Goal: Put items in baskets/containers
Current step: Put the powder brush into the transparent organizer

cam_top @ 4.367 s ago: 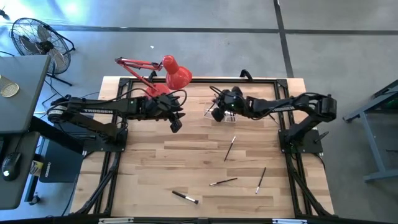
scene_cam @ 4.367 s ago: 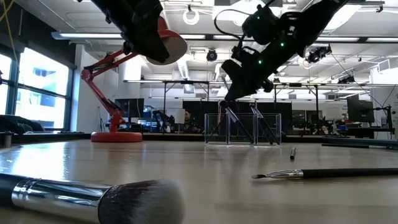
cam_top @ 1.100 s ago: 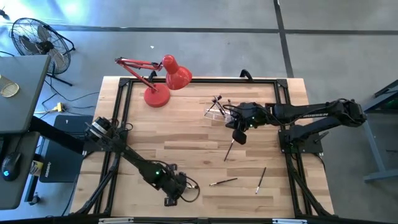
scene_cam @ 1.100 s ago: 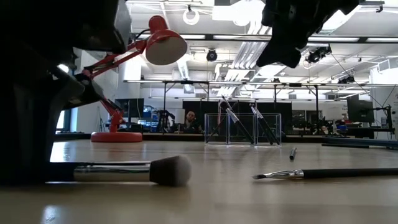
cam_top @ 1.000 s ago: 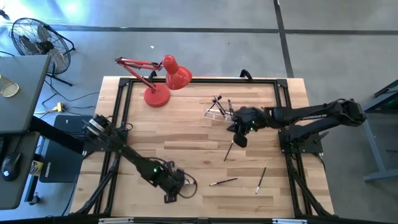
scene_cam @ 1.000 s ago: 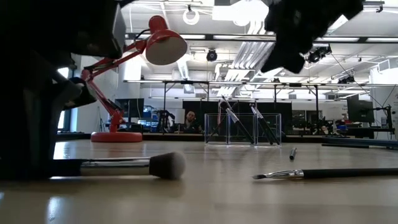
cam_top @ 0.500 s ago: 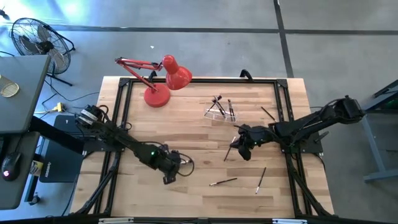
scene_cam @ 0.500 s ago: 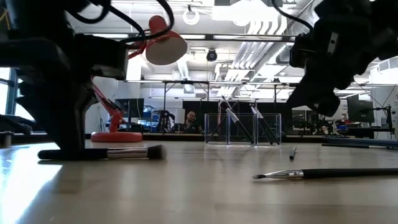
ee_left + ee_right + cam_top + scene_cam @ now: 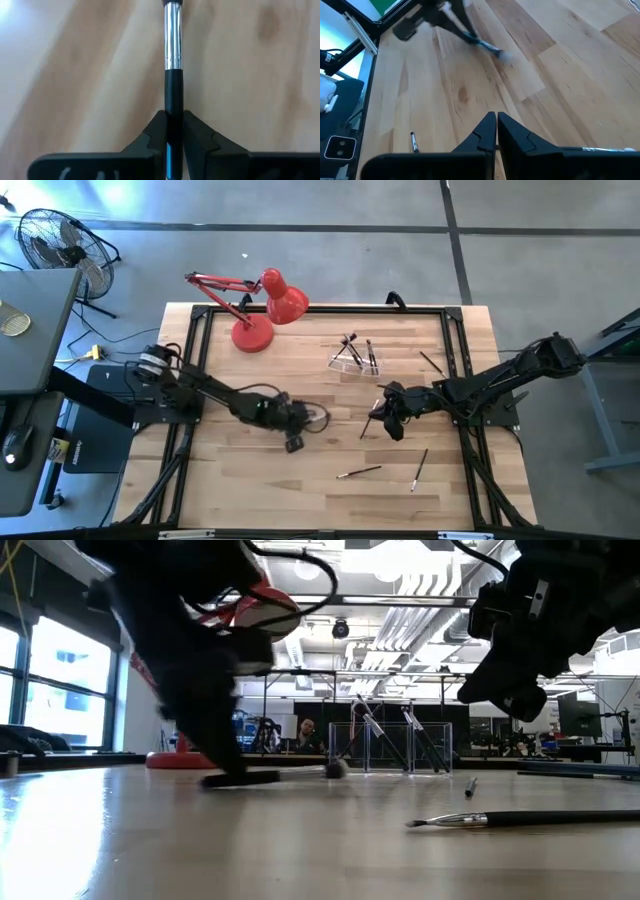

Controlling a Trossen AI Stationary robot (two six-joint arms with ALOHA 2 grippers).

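My left gripper [image 9: 292,442] is at the table's middle, shut on a black-handled brush [image 9: 173,60] with a silver ferrule. Its fluffy head [image 9: 335,769] shows in the low view. My right gripper [image 9: 392,428] hovers shut right of the middle with nothing between its fingers [image 9: 496,122]. It is beside a thin brush [image 9: 368,420] that lies flat on the wood. The clear holder [image 9: 352,358] stands at the far middle with several brushes leaning in it. Two more brushes [image 9: 359,472] [image 9: 419,468] lie near the front right. My left gripper pinches the brush's black handle [image 9: 173,102] between its two fingers, a little behind the silver ferrule [image 9: 172,35]. The fingers slant down from the table's left, and the brush sticks out ahead of them along their line. It lies level, low over the wood; whether it touches, I cannot tell.
A red desk lamp [image 9: 255,315] stands at the far left, its base [image 9: 188,759] on the table. Another thin brush [image 9: 430,362] lies at the far right. A black frame rail [image 9: 190,350] runs around the table.
My left gripper has carried the brush from the near edge toward the table's middle, going far and right and turning as it went; the brush stays level. My right gripper has come down a little and well toward the near edge, and has stayed shut.
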